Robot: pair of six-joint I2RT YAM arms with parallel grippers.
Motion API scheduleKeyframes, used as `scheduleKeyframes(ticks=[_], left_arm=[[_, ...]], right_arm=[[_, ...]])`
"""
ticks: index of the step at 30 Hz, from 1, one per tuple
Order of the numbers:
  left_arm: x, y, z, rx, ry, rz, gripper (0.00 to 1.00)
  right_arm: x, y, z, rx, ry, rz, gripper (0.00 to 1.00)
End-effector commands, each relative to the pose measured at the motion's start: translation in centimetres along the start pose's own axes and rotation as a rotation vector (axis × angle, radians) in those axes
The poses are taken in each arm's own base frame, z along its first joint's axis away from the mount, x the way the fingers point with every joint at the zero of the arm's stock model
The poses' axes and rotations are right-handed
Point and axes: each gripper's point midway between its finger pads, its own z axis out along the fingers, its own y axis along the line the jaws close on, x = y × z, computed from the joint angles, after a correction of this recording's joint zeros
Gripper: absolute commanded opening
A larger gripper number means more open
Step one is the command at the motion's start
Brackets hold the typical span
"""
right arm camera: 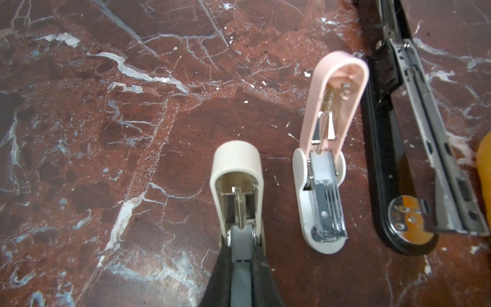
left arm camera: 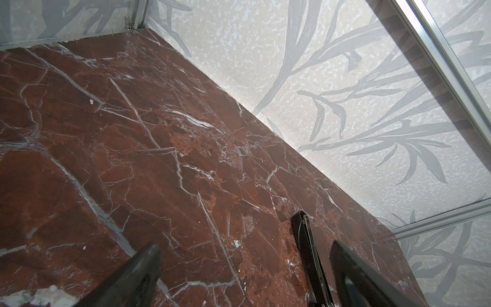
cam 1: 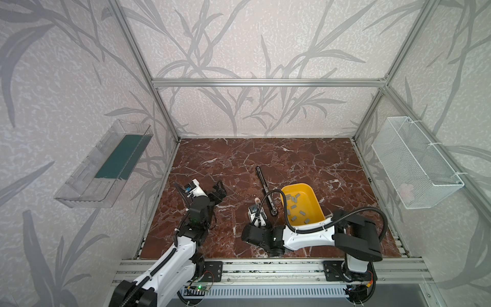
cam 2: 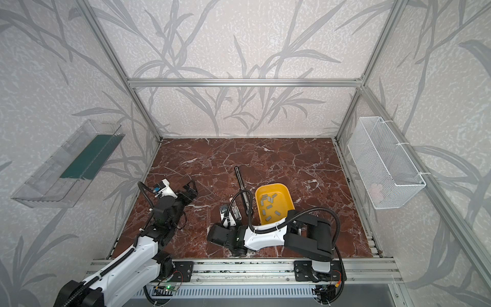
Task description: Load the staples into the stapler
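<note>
Right fingers (right arm camera: 221,276) clamp the cream stapler (right arm camera: 236,162) — left fingers (left arm camera: 127,279) apart.

Glossy marble-look tabletop (cam 1: 292,159), matt grey staples (cam 1: 293,206)

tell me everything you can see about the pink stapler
The pink stapler is small, with a glossy pink plastic lid on a white plastic base. The lid is swung back open, showing a spring rod inside. The shiny metal magazine is exposed; whether it is loaded is unclear. It lies on the marbled table, between the cream stapler and the long black stapler, with no gripper on it.
</note>
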Motion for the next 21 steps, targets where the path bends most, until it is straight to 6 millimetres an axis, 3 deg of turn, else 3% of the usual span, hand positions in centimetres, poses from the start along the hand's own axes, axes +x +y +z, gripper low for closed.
scheduleKeyframes(ticks=[1,5,10,18,21], left_arm=[[-0.2,0.3,-0.2,-0.005,-0.013,-0.013,0.99],[-0.1,0.4,-0.1,-0.009,-0.01,-0.014,0.99],[0.3,0.5,0.1,-0.012,0.002,-0.024,0.99],[0.9,0.6,0.1,-0.022,0.04,-0.071,0.99],[3.4,1.3,-1.0,-0.069,0.191,-0.182,0.99]], right_arm=[[-1.7,1.5,-1.2,-0.068,-0.037,-0.047,0.0],[-1.7,3.0,-2.0,-0.194,-0.063,-0.133,0.0],[-2.4,2.7,-3.3,-0.282,-0.163,-0.129,0.0],[-2.4,2.1,-2.1,-0.299,-0.165,-0.115,0.0],[-2.5,1.5,-2.1,-0.277,-0.169,-0.109,0.0]])
